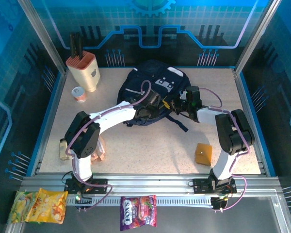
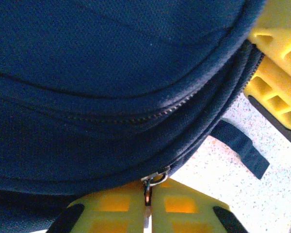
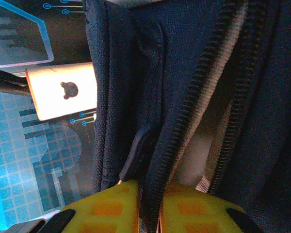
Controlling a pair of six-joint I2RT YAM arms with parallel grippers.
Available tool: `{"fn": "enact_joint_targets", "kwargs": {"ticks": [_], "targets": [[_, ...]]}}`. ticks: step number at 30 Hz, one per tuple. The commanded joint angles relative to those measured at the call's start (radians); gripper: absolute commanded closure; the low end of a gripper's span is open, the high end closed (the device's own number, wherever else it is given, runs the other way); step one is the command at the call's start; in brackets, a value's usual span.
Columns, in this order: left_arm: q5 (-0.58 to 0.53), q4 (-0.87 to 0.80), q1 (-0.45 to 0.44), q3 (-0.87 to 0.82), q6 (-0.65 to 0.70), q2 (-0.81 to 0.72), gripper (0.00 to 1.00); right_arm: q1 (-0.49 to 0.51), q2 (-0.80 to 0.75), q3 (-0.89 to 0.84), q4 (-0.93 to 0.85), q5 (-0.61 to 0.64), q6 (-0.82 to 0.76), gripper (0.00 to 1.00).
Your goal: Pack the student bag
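Navy mesh student bag, ribbed zipper

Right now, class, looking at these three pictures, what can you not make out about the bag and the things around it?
- Inside the bag: top view, both arms cover the opening; the right wrist view gives a narrow slit of pale lining.
- The zip's full length: left wrist view, cut off by the edges past the pull in the left gripper.
- A pale object by the left arm: top view, half hidden, too small.
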Motion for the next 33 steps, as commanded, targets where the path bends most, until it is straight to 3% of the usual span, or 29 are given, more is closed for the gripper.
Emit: {"fn": "enact_joint_targets", "kwargs": {"ticks": [1, 6, 15, 27, 30, 33], "targets": [[0.049, -0.063, 0.011, 0.012, 0.035, -0.051, 0.94, 0.006, -0.026, 0.012, 0.027, 0.013, -0.028, 0.83], [0.119, -0.057, 0.044, -0.014, 0.057, -0.075, 1.0, -0.003, -0.045, -0.024, 0.07, 0.046, -0.025, 0.84], [0.309, -0.003, 0.085, -0.085, 0.227, -0.143, 0.99, -0.019, -0.047, -0.046, 0.13, 0.058, -0.011, 0.85], [0.295, 0.004, 0.132, -0.153, 0.365, -0.206, 1.0, -0.039, -0.093, -0.098, 0.062, 0.108, -0.066, 0.85], [0.331, 0.027, 0.126, -0.146, 0.369, -0.2, 1.0, -0.038, -0.111, -0.118, 0.077, 0.099, -0.047, 0.78], [0.34, 0.043, 0.105, -0.112, 0.367, -0.181, 1.0, -0.037, -0.145, -0.155, 0.093, 0.085, 0.007, 0.63]]}}
